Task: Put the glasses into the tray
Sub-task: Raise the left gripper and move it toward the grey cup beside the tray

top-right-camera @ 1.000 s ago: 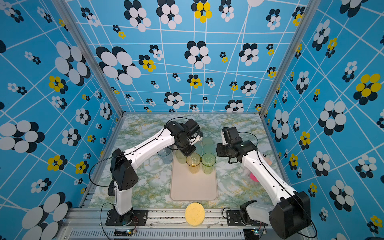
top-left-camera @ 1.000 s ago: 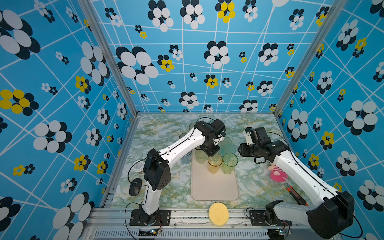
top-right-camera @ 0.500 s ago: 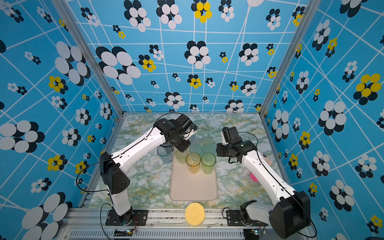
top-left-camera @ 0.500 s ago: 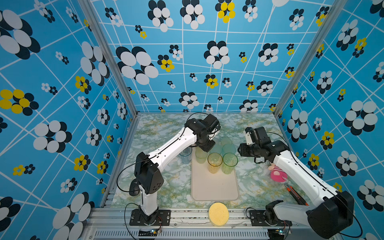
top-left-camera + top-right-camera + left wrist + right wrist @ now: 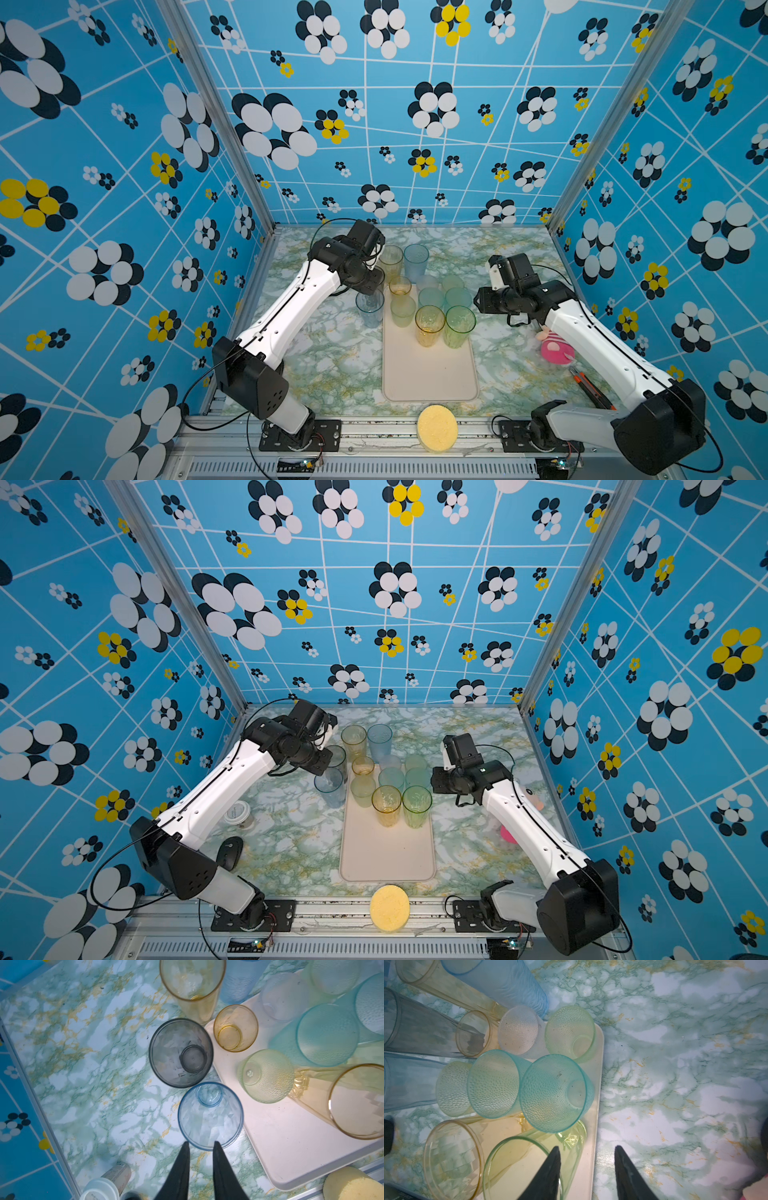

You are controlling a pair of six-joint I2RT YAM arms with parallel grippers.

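The pale tray (image 5: pixel 428 374) (image 5: pixel 386 854) lies mid-table with several glasses at its far end, among them a tall amber one (image 5: pixel 429 326) and a tall green one (image 5: pixel 458 328). Left of the tray, on the table, stand a clear blue glass (image 5: pixel 370 307) (image 5: pixel 209 1115) and a smoky grey glass (image 5: pixel 336 756) (image 5: pixel 180 1053). Behind the tray stand a tall amber glass (image 5: pixel 390 259) and a tall blue one (image 5: pixel 415 257). My left gripper (image 5: pixel 201 1142) hovers at the clear blue glass's rim, narrowly open, empty. My right gripper (image 5: pixel 586 1148) hangs open over the tray's right edge, empty.
A yellow sponge disc (image 5: pixel 437 428) lies on the front rail. A pink plush toy (image 5: pixel 555 349) and an orange-handled tool (image 5: pixel 590 388) lie at the right. At the left lie a white-lidded cup (image 5: pixel 237 812) and a black oval object (image 5: pixel 228 852).
My left arm has swung away from above the tray to the left, over the clear blue glass, and its jaws have narrowed. The right arm has not moved.
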